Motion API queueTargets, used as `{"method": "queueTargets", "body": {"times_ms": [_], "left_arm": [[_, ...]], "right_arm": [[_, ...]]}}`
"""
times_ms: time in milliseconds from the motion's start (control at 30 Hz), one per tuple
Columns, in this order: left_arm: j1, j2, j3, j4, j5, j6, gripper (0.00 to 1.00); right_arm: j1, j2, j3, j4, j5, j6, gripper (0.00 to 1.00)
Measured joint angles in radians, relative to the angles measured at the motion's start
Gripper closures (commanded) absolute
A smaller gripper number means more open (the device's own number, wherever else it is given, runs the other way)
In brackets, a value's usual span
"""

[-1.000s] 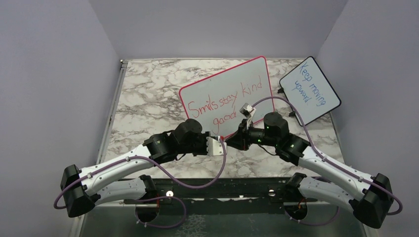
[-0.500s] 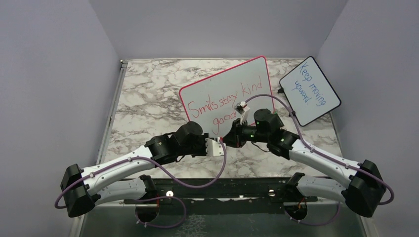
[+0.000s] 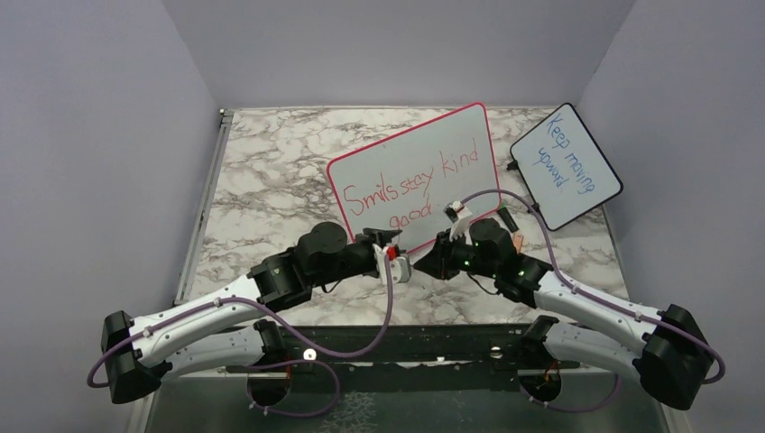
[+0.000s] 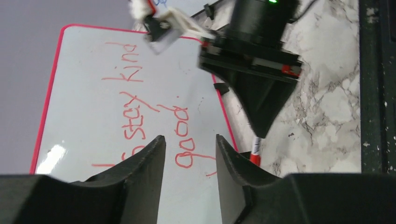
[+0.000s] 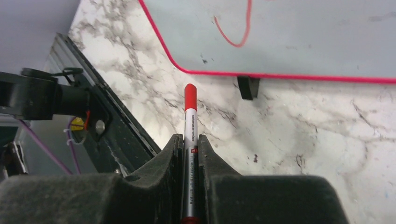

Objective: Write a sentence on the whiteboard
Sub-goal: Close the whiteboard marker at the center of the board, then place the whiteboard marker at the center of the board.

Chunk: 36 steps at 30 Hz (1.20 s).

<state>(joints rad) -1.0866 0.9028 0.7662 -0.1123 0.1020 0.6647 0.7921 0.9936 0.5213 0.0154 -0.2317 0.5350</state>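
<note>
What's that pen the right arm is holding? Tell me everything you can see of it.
The marker is slim, with a white printed barrel and a red end that looks like a cap. It is clamped between the right gripper's jaws, red end sticking out over the marble table, just short of the whiteboard's red frame, not touching it.

Robot lab enclosure: plain lilac-grey walls [image 3: 90,135], marble-patterned tabletop [image 3: 271,162].

Glossy, smooth white face on the whiteboard [image 3: 410,171] inside a red plastic-looking frame, smooth marble-patterned bench [image 3: 271,171] beneath it, shiny red-capped marker [image 5: 190,112] near its edge in the matt black right hand [image 5: 190,140].
</note>
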Motion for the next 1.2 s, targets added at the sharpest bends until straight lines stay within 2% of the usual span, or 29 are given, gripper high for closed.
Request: {"method": "queueTargets", "body": {"times_ms": [67, 200, 300, 467, 600, 733, 900, 1000, 1100, 1167, 1200], "left_arm": [[0.024, -0.013, 0.0, 0.014, -0.014, -0.02, 0.43], [0.124, -0.039, 0.0, 0.06, -0.025, -0.126, 0.2], [0.213, -0.052, 0.0, 0.097, -0.027, -0.222, 0.12], [0.328, -0.096, -0.006, 0.145, -0.028, -0.4, 0.01], [0.384, -0.156, -0.015, 0.159, -0.029, -0.476, 0.01], [0.433, -0.227, -0.041, 0.159, -0.033, -0.562, 0.01], [0.455, -0.343, -0.091, 0.101, -0.087, -0.654, 0.01], [0.455, -0.439, -0.116, 0.039, -0.153, -0.702, 0.01], [0.455, -0.541, -0.144, -0.02, -0.21, -0.737, 0.01], [0.455, -0.615, -0.157, -0.063, -0.256, -0.76, 0.01], [0.454, -0.649, -0.163, -0.085, -0.277, -0.771, 0.01]], "right_arm": [[0.0, 0.0, -0.043, 0.025, 0.003, 0.002, 1.0], [0.0, 0.019, -0.146, 0.087, 0.003, 0.018, 0.99], [0.0, 0.047, -0.201, 0.148, 0.003, 0.032, 0.96], [0.0, 0.08, -0.253, 0.273, 0.017, 0.047, 0.83], [0.001, 0.092, -0.288, 0.346, 0.048, 0.052, 0.67], [0.001, 0.092, -0.328, 0.344, 0.107, 0.052, 0.54], [0.001, 0.024, -0.334, 0.275, 0.204, 0.049, 0.45], [0.001, -0.067, -0.331, 0.2, 0.277, 0.049, 0.34], [0.001, -0.184, -0.311, 0.085, 0.359, 0.048, 0.3], [0.001, -0.266, -0.276, -0.01, 0.423, 0.048, 0.21], [0.001, -0.31, -0.251, -0.06, 0.459, 0.048, 0.06]]}}
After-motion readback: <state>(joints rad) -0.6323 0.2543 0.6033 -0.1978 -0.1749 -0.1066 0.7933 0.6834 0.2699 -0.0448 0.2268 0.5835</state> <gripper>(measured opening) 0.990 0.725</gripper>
